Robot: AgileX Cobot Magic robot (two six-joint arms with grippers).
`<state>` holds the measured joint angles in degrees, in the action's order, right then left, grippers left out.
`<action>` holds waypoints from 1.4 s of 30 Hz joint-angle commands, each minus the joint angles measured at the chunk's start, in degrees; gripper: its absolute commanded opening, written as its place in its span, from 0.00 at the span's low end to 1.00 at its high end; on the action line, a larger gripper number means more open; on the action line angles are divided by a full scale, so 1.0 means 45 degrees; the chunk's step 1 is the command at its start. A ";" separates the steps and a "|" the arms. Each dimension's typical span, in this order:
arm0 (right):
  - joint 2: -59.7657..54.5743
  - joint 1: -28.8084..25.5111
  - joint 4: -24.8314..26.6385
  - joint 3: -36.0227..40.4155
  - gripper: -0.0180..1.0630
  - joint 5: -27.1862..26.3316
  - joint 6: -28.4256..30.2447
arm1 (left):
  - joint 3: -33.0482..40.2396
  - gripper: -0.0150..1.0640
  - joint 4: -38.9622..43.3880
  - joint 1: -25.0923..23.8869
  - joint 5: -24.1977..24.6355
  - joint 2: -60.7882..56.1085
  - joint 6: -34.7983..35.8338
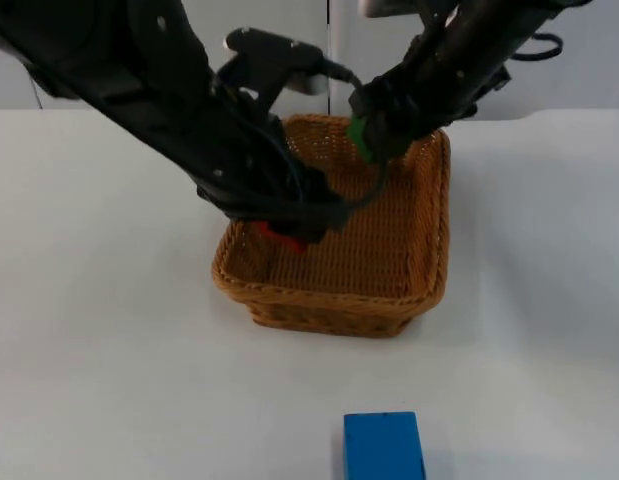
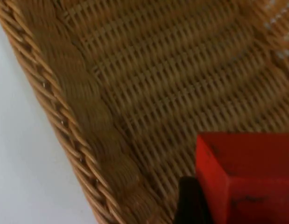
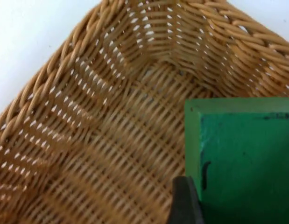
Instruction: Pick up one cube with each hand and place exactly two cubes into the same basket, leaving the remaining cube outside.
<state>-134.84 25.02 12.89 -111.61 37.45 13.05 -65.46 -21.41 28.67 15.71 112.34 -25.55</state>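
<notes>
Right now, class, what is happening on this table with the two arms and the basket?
Both arms reach into the wicker basket. The left gripper holds the red cube at about rim height, near the left wall. The right gripper holds the green cube over the far part. Neither cube is released yet. The blue cube sits on the white table in front of the basket.

Two cubes over one basket, a third outside

The basket (image 1: 409,290) sits mid-table; both held cubes (image 1: 281,237) (image 1: 360,137) hang inside its rim (left and rear), while the third cube (image 1: 384,447) lies apart at the near edge.
</notes>
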 commanded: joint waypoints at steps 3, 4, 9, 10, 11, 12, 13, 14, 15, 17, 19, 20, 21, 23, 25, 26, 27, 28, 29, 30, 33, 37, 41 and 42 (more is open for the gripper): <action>-0.0340 0.0076 0.0313 -0.0131 0.02 -0.0559 0.0191 | -0.0110 0.01 -0.0132 0.0133 -0.1064 0.0457 -0.0028; -0.0418 0.0076 0.0334 -0.0131 0.02 -0.0596 0.0191 | -0.0110 0.01 -0.0132 0.0133 -0.1166 0.0531 -0.0028; -0.0765 0.0076 0.0507 -0.0131 0.02 -0.0908 0.0198 | -0.0110 0.01 -0.0132 0.0218 -0.1768 0.0948 -0.0028; -0.0835 0.0076 0.0507 -0.0131 0.02 -0.0962 0.0198 | -0.0110 0.01 -0.0105 0.0309 -0.1795 0.1067 -0.0028; -0.0835 0.0076 0.0507 -0.0131 0.02 -0.0962 0.0198 | -0.0110 0.01 -0.0105 0.0309 -0.1795 0.1067 -0.0028; -0.0863 0.0076 0.0541 -0.0131 0.02 -0.0988 0.0223 | -0.0110 0.01 -0.0052 0.0426 -0.1907 0.1123 -0.0133; -0.0953 0.0076 0.0596 -0.0131 0.02 -0.1044 0.0253 | -0.0110 0.01 -0.0052 0.0522 -0.2064 0.1224 -0.0374; -0.0978 0.0076 0.0596 -0.0131 0.02 -0.1044 0.0253 | -0.0110 0.01 -0.0015 0.0595 -0.2130 0.1296 -0.0418; -0.1030 0.0076 0.0596 -0.0131 0.02 -0.1060 0.0253 | -0.0110 0.01 0.0192 0.0745 -0.2308 0.1425 -0.0479; -0.1062 0.0076 0.0596 -0.0131 0.02 -0.1060 0.0253 | -0.0110 0.01 0.0281 0.0745 -0.2368 0.1493 -0.0503; -0.1093 0.0076 0.0596 -0.0131 0.02 -0.1060 0.0253 | -0.0110 0.01 0.0281 0.0745 -0.2365 0.1625 -0.0503; -0.1093 0.0076 0.0596 -0.0131 0.02 -0.1060 0.0253 | -0.0110 0.01 0.0281 0.0745 -0.2365 0.1625 -0.0503; -0.1086 0.0076 0.0596 -0.0131 0.02 -0.1060 0.0295 | -0.0110 0.01 0.0281 0.0745 -0.2365 0.1688 -0.0503; -0.1086 0.0076 0.0596 -0.0131 0.02 -0.1060 0.0408 | -0.0110 0.01 0.0281 0.0745 -0.2365 0.1715 -0.0503; -0.1086 0.0076 0.0596 -0.0131 0.02 -0.1032 0.0406 | -0.0110 0.01 0.0281 0.0745 -0.2365 0.1715 -0.0503; -0.1086 0.0076 0.0596 -0.0131 0.02 -0.1002 0.0406 | -0.0110 0.01 0.0281 0.0745 -0.2365 0.1715 -0.0503; -0.1086 0.0076 0.0596 -0.0131 0.02 -0.1002 0.0406 | -0.0110 0.01 0.0281 0.0745 -0.2309 0.1714 -0.0503; -0.1086 0.0076 0.0596 -0.0131 0.03 -0.0955 0.0406 | -0.0110 0.01 0.0281 0.0745 -0.2255 0.1714 -0.0503; -0.1086 0.0076 0.0596 -0.0131 0.03 -0.0955 0.0406 | -0.0110 0.01 0.0281 0.0745 -0.2255 0.1714 -0.0503; -0.1086 0.0076 0.0596 -0.0131 0.06 -0.0917 0.0406 | -0.0110 0.01 0.0281 0.0745 -0.2234 0.1714 -0.0503; -0.1086 0.0076 0.0596 -0.0131 0.15 -0.0886 0.0406 | -0.0110 0.02 0.0281 0.0745 -0.2176 0.1714 -0.0503; -0.1086 0.0076 0.0596 -0.0131 0.33 -0.0861 0.0406 | -0.0110 0.17 0.0281 0.0745 -0.1995 0.1714 -0.0503; -0.1086 0.0076 0.0737 -0.0131 0.47 -0.0861 0.0406 | -0.0110 0.44 0.0281 0.0745 -0.1995 0.1714 -0.0503; -0.1086 0.0076 0.0737 -0.0131 0.47 -0.0861 0.0406 | -0.0110 0.44 0.0281 0.0745 -0.1995 0.1714 -0.0503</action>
<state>-139.71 25.02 15.72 -111.74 33.51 14.43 -65.74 -20.14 31.79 6.93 120.22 -27.59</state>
